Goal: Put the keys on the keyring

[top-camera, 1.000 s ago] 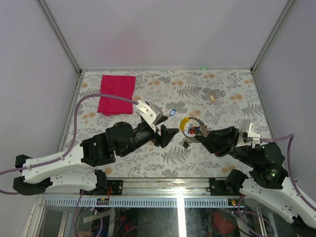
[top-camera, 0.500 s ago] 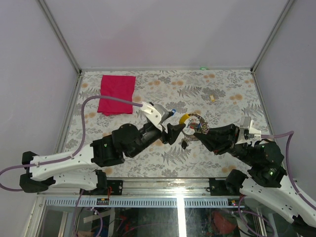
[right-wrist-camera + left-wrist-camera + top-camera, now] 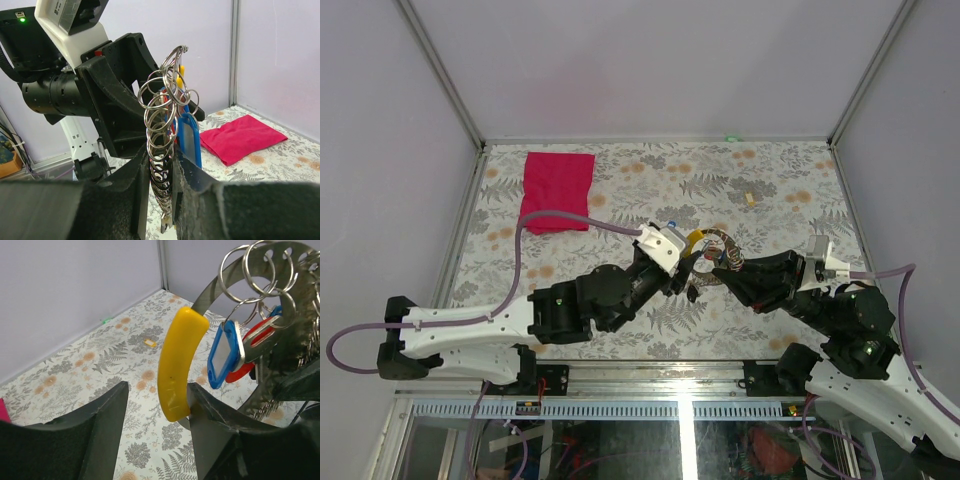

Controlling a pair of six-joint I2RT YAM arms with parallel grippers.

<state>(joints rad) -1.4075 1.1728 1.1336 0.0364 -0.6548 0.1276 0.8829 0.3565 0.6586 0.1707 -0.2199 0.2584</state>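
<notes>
Keyring (image 3: 161, 112) clenched in right gripper (image 3: 160, 167) | left gripper (image 3: 157, 390) gapes astride yellow tag (image 3: 177, 365) | red cloth (image 3: 557, 190) well apart

Table (image 3: 620, 180) is off-white with a grey fern print and little orange flowers all over. The cloth (image 3: 557, 190) is plain pinkish red. Key tags: a yellow tag (image 3: 179, 365) like a banana, a blue tag (image 3: 221, 354) with a pale window, and a red tag (image 3: 250, 347). The keyring (image 3: 295, 325) is dull silver-grey with shiny loops. Walls (image 3: 650, 70) are pale lilac, the cable (image 3: 560, 215) is purple, and the tiny block (image 3: 750, 198) is tan.
</notes>
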